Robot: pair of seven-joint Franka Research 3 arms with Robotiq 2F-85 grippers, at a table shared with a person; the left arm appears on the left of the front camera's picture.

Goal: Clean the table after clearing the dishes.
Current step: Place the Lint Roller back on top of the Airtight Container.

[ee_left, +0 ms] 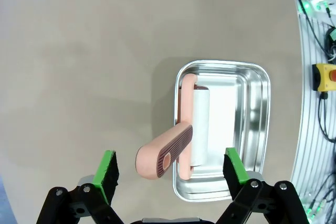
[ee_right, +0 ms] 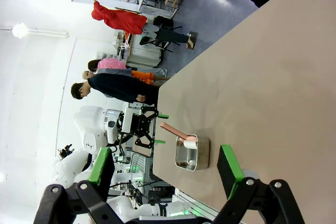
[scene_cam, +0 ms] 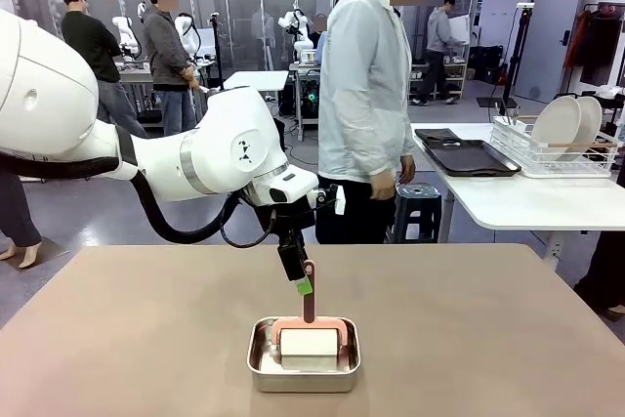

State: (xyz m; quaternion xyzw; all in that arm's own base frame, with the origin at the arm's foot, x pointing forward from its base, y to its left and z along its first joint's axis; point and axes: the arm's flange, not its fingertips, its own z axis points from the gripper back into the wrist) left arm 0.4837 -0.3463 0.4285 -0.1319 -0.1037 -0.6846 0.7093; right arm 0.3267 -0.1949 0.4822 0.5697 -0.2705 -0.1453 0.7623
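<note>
Table (scene_cam: 469, 319) pinkish-brown top, bare apart from steel pan (scene_cam: 304, 368) near its robot-side edge. Dishes (scene_cam: 568, 124) upright in wire rack (scene_cam: 553, 155) on white side table (scene_cam: 527, 204), at 2 o'clock from pan, well apart from both grippers. Pink roller (ee_left: 181, 142) lies in pan, handle sticking up. Left gripper (ee_left: 170, 170) jaws wide open, straddling handle, pads not touching. Right gripper (ee_right: 167, 169) also open, empty, pan at 12 o'clock between its fingers.
</note>
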